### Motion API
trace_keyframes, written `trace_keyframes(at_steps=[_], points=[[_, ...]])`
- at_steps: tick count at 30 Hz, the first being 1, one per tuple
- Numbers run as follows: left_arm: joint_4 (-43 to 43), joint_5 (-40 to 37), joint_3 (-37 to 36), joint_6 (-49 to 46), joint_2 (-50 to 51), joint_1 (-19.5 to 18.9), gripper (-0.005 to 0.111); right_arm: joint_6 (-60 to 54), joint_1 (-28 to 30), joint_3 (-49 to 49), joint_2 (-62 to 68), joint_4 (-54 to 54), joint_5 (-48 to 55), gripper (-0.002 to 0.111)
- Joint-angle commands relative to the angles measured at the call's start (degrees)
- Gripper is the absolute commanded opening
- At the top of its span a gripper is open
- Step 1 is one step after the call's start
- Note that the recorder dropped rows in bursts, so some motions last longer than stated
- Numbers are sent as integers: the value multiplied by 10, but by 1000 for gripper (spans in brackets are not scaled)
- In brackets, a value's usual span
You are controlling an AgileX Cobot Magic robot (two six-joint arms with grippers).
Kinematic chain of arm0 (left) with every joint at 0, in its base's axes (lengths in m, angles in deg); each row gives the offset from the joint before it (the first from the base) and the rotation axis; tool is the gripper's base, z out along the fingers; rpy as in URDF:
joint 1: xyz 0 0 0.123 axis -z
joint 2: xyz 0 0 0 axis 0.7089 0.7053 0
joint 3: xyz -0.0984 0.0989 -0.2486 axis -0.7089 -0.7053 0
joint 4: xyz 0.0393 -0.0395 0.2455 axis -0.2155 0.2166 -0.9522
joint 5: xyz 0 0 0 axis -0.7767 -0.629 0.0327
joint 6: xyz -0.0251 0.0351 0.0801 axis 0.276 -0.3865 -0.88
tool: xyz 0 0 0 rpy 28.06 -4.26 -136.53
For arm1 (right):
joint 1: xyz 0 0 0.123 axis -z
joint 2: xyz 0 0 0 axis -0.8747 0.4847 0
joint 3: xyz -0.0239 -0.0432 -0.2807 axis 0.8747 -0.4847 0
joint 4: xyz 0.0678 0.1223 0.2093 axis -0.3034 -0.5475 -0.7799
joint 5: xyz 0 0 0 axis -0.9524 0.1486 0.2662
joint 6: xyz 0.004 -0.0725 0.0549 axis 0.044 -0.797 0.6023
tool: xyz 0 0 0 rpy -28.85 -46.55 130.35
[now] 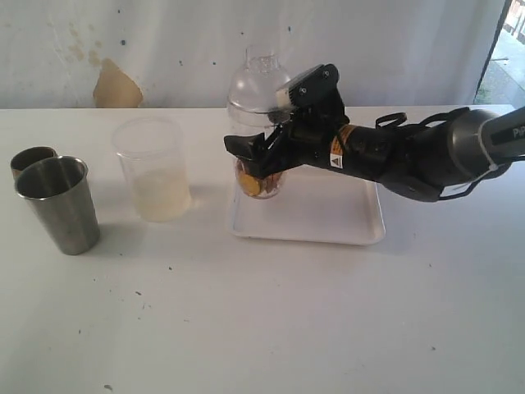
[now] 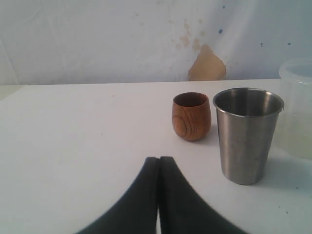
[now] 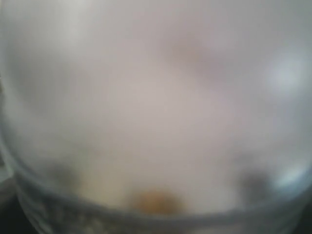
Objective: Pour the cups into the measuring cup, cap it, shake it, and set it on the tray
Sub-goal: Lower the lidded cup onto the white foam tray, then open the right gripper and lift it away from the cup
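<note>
The measuring cup [image 1: 261,182], clear with orange pieces at its bottom and a clear domed cap [image 1: 259,82], is held above the far left part of the white tray [image 1: 328,215]. My right gripper [image 1: 256,160] reaches in from the right and is shut on its lower half. The cup's blurred wall [image 3: 156,122] fills the right wrist view and hides the jaws. One steel cup [image 1: 57,205] [image 2: 246,136] stands upright at the far left. My left gripper [image 2: 159,158] is shut and empty, high over the table a little short of that cup.
A small wooden cup [image 2: 191,117] [image 1: 31,160] stands just behind the steel cup. A frosted plastic cup [image 1: 154,168] [image 2: 297,112] with pale liquid stands between the steel cup and the tray. A wall runs along the table's far edge.
</note>
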Motion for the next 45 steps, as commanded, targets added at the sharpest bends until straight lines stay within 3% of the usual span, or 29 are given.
trace_keyframes(at_steps=[1, 26, 29, 34, 36, 37, 45], points=[[-2, 3, -2, 1, -2, 0, 0, -21, 5, 0, 2, -7, 39, 0], [-2, 3, -2, 1, -2, 0, 0, -58, 5, 0, 47, -55, 12, 2], [-2, 3, -2, 1, -2, 0, 0, -58, 5, 0, 47, -50, 7, 16], [-2, 3, -2, 1, -2, 0, 0, -58, 5, 0, 47, -55, 9, 80], [-2, 3, -2, 1, -2, 0, 0, -58, 5, 0, 47, -52, 9, 100], [-2, 3, -2, 1, -2, 0, 0, -58, 5, 0, 47, -49, 9, 105], [-2, 3, -2, 1, -2, 0, 0, -58, 5, 0, 31, -46, 8, 105]])
